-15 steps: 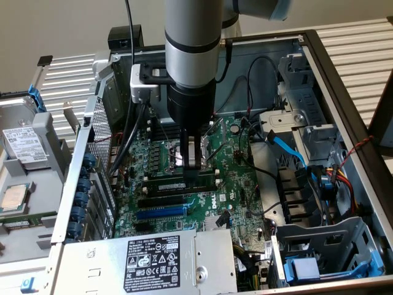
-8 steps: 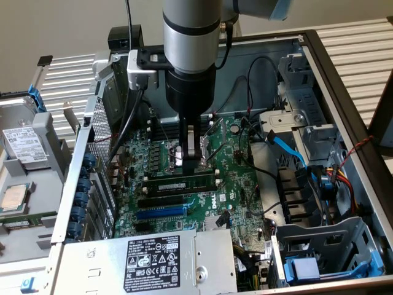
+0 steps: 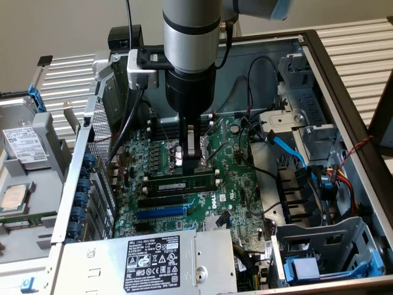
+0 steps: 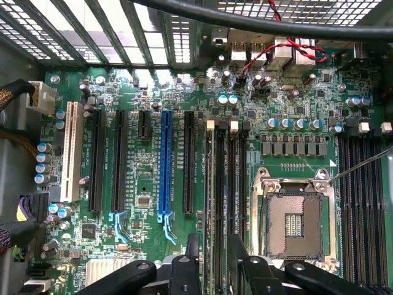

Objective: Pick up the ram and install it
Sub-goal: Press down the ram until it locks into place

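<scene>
The gripper (image 3: pixel 193 161) hangs low inside the open case, fingers spread wide and holding nothing, directly over the ram (image 3: pixel 180 184), which stands on edge along the board (image 3: pixel 242 184) just on the near side of the CPU socket (image 3: pixel 202 150) in the exterior view. The ram looks like a long, thin dark-green stick with a row of black chips, running left to right in that view and apparently sitting in or on one of the black slots; I cannot tell whether it is seated. In the wrist view the blue slot (image 4: pixel 164 166) and the black memory slots (image 4: pixel 220 203) run straight toward the fingers (image 4: pixel 185 270), so alignment looks fair. To grasp well, I judge the fingers should straddle the stick's two faces squarely at mid-length, descend vertically, and stay apart from the socket and the loose cables (image 3: pixel 261 107) at the far right.
</scene>
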### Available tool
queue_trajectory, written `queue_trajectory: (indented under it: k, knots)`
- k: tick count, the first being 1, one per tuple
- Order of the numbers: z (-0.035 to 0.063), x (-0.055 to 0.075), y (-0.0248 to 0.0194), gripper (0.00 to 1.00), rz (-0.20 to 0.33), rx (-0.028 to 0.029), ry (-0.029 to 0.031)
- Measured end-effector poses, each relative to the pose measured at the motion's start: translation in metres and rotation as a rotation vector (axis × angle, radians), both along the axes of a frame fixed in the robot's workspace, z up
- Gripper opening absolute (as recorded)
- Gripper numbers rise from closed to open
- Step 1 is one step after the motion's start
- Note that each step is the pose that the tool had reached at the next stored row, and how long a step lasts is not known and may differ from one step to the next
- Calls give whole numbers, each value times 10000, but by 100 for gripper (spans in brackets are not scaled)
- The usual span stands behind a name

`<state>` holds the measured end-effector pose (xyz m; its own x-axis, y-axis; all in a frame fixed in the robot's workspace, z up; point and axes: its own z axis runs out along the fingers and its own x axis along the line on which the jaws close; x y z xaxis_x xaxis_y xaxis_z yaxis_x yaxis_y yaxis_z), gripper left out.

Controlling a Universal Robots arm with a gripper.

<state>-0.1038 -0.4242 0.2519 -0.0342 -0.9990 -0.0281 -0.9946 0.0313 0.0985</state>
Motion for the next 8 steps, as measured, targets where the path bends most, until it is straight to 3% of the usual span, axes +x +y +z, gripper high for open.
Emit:
queue_trajectory:
  k: [6,8]
  knots:
    - [0,0,0,31,0,0,0]
    - [0,0,0,18,0,0,0]
